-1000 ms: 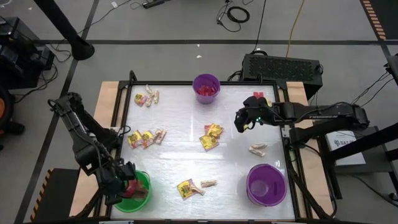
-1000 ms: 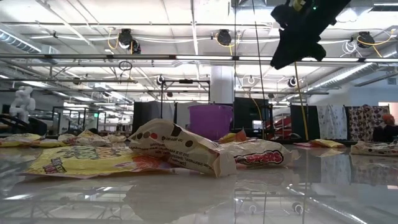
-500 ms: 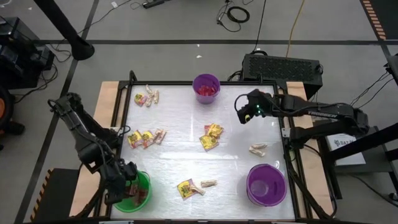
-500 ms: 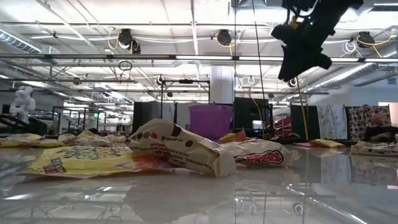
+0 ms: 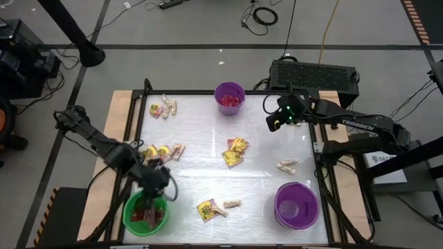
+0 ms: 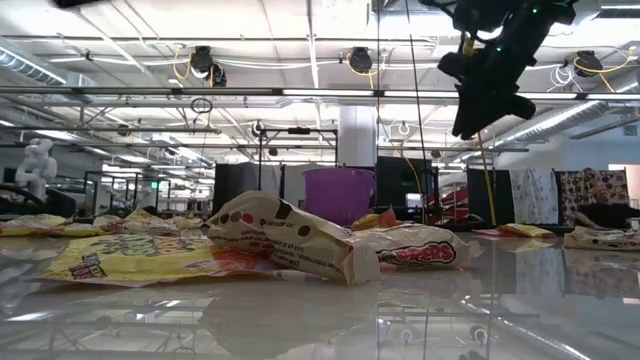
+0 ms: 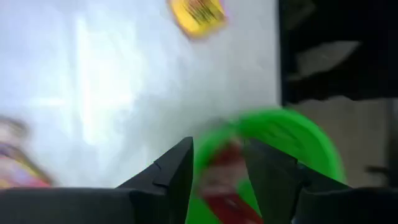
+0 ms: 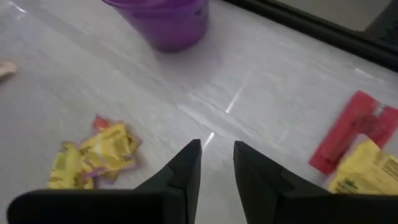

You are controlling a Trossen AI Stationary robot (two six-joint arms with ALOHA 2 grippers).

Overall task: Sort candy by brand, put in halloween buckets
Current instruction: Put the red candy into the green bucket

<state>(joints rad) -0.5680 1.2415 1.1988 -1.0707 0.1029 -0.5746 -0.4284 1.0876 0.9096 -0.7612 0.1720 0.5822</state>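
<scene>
Green bucket (image 5: 145,213): red packets inside, sorted. Left gripper (image 5: 160,185) just above, fingers apart, empty. Right gripper (image 5: 275,119) far off, fingers narrowly apart.

Green bucket (image 5: 146,212) at near left, upright, red packets (image 5: 147,214) inside. Purple bucket (image 5: 229,97) at far centre holds red packets too. Second purple bucket (image 5: 296,205) at near right. Loose candy on table: yellow packets (image 5: 234,152) mid-table, a yellow and tan cluster (image 5: 163,153) at left, tan pieces (image 5: 286,166) at right, a small group (image 5: 163,107) far left, another (image 5: 214,207) near centre.
</scene>
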